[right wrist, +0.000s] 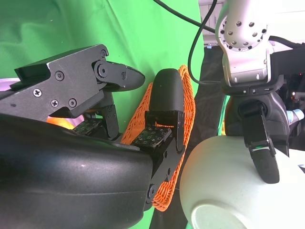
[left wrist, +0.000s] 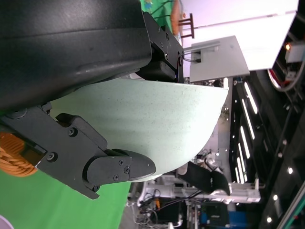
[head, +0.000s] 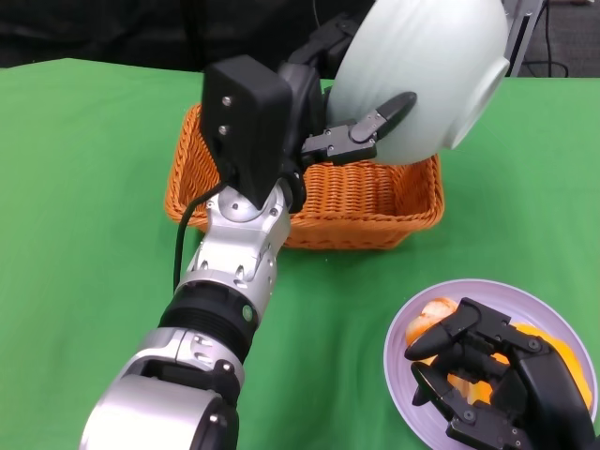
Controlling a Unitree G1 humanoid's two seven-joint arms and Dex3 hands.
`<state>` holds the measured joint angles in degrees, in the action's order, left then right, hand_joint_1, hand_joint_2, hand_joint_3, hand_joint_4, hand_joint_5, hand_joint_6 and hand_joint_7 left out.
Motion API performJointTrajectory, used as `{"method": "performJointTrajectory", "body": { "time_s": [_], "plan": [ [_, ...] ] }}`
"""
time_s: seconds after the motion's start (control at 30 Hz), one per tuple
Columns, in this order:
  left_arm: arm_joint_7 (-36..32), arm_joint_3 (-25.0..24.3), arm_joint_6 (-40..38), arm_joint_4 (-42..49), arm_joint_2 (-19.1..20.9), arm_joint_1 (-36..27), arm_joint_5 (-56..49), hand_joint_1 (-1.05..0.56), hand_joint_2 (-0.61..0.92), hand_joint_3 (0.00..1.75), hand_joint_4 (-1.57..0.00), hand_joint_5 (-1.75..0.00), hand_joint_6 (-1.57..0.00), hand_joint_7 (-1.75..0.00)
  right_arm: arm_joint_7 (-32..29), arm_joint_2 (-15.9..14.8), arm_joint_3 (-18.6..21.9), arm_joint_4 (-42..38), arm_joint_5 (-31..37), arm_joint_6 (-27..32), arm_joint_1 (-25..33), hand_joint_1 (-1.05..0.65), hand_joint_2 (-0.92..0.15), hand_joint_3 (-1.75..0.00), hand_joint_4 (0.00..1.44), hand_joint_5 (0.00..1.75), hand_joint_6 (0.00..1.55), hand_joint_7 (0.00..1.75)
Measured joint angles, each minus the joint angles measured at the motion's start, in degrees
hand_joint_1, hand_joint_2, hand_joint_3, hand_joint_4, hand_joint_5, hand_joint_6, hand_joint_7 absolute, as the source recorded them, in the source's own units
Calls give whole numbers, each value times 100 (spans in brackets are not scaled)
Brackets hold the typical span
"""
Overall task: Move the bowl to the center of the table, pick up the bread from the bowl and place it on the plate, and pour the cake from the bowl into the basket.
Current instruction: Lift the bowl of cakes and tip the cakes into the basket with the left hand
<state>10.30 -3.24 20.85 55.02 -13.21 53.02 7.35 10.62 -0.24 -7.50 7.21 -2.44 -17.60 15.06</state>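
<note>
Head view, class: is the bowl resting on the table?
No: the left hand holds the bowl tipped in the air above the basket.

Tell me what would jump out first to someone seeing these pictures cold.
The pale green bowl, tipped over on its side above the orange wicker basket at the far middle of the green table, gripped by the left robot hand. Next, at the near right, the right robot hand resting over a lilac plate with orange bread on it.
</note>
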Motion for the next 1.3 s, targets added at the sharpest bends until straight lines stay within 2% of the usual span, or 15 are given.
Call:
{"method": "performJointTrajectory", "body": {
  "time_s": [0.1,0.17,0.3,0.63,0.87,1.3],
  "plan": [
    [6,-24,-75,-11,-2,-1,41,-22,68,90,-71,-175,-61,-159,1,0,0,0,6,0,0,-8,-74,-64,66,151,61,128],
    [18,-131,-257,-48,-20,-1,228,-21,63,100,-74,-175,-62,-164,4,1,0,0,3,0,0,-8,-73,-64,66,151,61,128],
    [-7,-323,-660,-177,-27,-4,487,-21,62,105,-76,-175,-64,-167,3,3,0,0,1,0,4,-8,-73,-64,66,152,62,128],
    [-105,-370,-953,-406,-37,-9,498,-17,56,117,-79,-175,-63,-173,-42,9,-1,-1,7,-1,12,-7,-73,-64,68,151,63,127],
    [-630,-580,-1731,-647,-56,-27,870,-12,48,131,-82,-175,-72,-167,-40,3,0,0,6,-1,12,-8,-73,-64,67,150,62,126],
    [-934,-575,-2417,-1387,-97,-185,1372,-8,45,134,-81,-175,-72,-165,-6,-4,8,1,-18,-1,15,-6,-74,-64,67,151,63,124]
  ]
}}
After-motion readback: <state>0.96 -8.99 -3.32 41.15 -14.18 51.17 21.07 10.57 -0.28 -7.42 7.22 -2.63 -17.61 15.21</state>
